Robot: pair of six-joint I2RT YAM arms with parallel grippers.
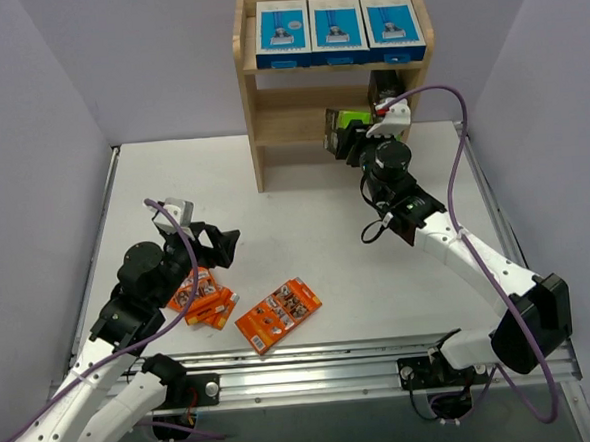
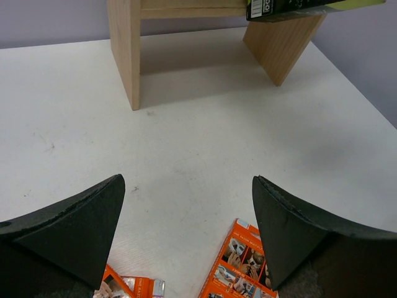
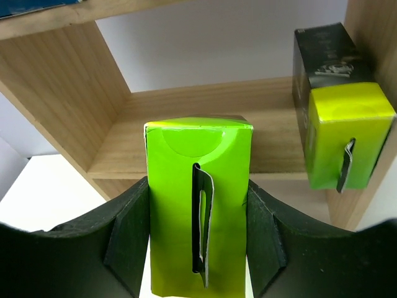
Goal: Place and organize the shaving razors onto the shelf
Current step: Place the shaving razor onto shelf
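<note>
Prob. snug btwn R gripper (image 3: 198, 192): box (image 3: 177, 217)

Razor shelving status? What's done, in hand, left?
Done: three blue boxes line the top tier of the shelf; one black-and-lime box stands on the middle tier, right side. In hand: the right gripper grips the second black-and-lime box at that tier, not yet released. Left: the orange packs lie on the table below the open left gripper.
</note>
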